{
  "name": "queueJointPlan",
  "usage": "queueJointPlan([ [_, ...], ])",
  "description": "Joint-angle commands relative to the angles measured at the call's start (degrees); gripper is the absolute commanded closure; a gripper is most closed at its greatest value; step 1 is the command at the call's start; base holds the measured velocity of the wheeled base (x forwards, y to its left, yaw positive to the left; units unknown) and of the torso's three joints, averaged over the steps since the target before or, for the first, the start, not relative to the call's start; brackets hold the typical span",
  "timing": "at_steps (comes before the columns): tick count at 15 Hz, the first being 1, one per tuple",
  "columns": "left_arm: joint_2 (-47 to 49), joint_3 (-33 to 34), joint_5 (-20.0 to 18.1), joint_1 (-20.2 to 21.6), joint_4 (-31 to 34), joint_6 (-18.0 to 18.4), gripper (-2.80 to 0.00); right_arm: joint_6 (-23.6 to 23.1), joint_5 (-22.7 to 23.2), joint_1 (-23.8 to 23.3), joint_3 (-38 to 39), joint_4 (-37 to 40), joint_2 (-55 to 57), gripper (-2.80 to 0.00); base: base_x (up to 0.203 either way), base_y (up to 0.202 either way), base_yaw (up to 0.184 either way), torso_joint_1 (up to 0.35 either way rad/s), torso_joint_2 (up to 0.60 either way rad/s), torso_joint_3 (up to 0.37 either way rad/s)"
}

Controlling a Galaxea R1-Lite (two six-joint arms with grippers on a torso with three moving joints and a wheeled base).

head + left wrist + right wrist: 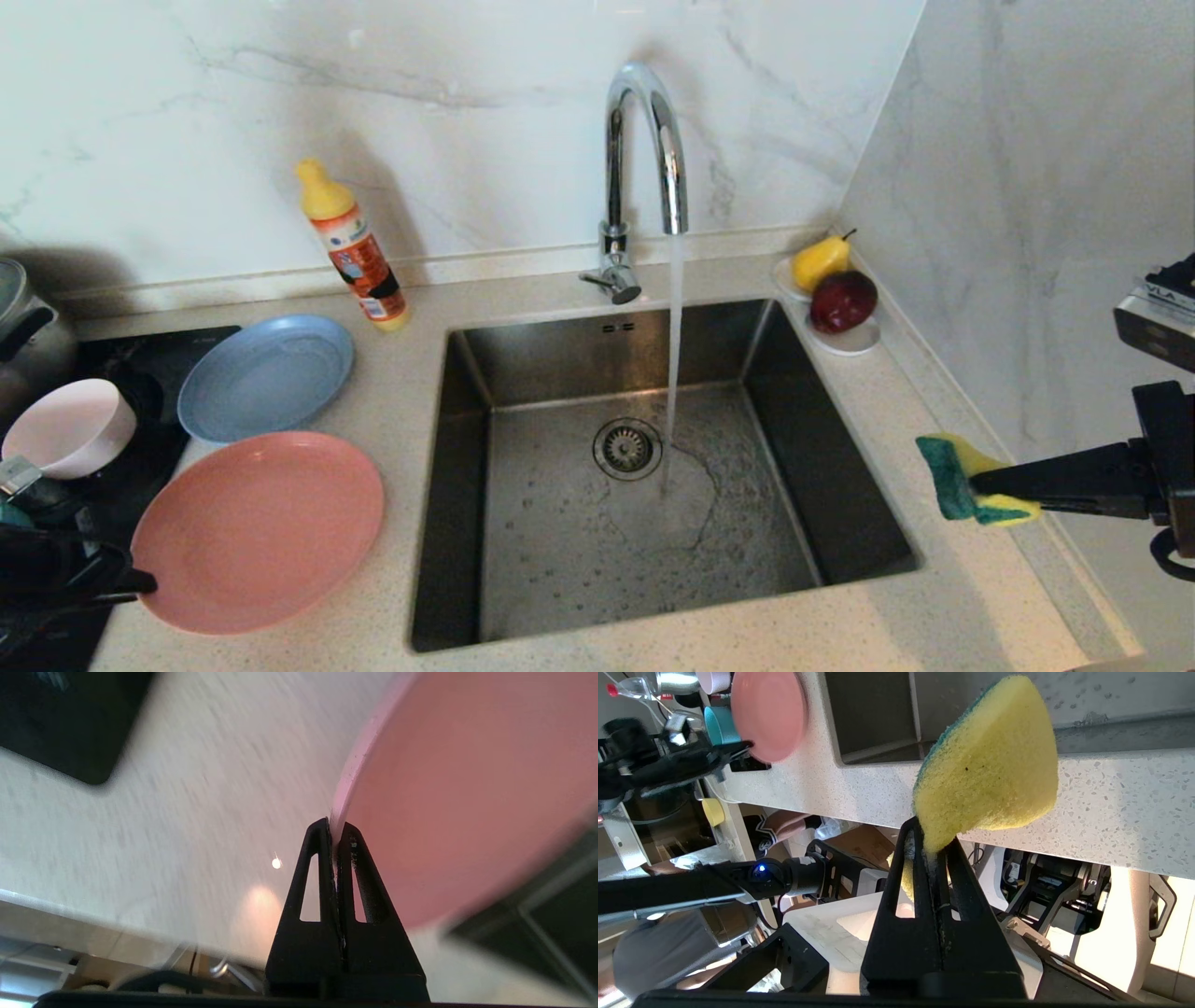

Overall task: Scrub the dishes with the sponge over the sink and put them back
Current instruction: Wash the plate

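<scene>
Two arms: left jaws clamp salmon plate (259,527) rim on speckled counter (392,411); right jaws pinch sponge (971,478) beside sink (653,467)

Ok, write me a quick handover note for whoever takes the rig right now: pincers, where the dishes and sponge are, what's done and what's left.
Left pincer: shut on the rim of the salmon-pink plate, at the counter left of the sink.
Right pincer: shut on the sponge, held over the counter at the sink's right edge.
Grey-blue plate lies on the counter behind the pink one; pale pink bowl sits at far left; teal bowl shows beside it in the right wrist view.
Tap is running.
Done: sponge and first plate gripped.
Left: bring the plate over the sink, scrub, return it, then the other three dishes.
</scene>
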Motion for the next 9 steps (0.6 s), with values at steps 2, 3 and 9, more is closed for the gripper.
queueJointPlan([
  [2, -9.26, -1.22, -0.71, -0.06, 6.86, 4.26, 0.0, 0.15, 0.19, 0.03, 0.07, 0.16, 0.11, 0.0, 0.0, 0.0, 0.0, 0.0, 0.0, 0.0],
  [3, -11.21, -1.23, -0.87, -0.07, 9.89, 7.66, 0.0, 0.15, 0.19, 0.03, 0.16, 0.16, 0.26, 0.0, 0.0, 0.0, 0.0, 0.0, 0.0, 0.0],
  [9, -18.51, -1.36, -7.76, -5.72, 17.18, 15.94, 0.0, 0.24, 0.72, 0.03, 0.24, 0.25, 0.22, 0.0, 0.0, 0.0, 0.0, 0.0, 0.0, 0.0],
])
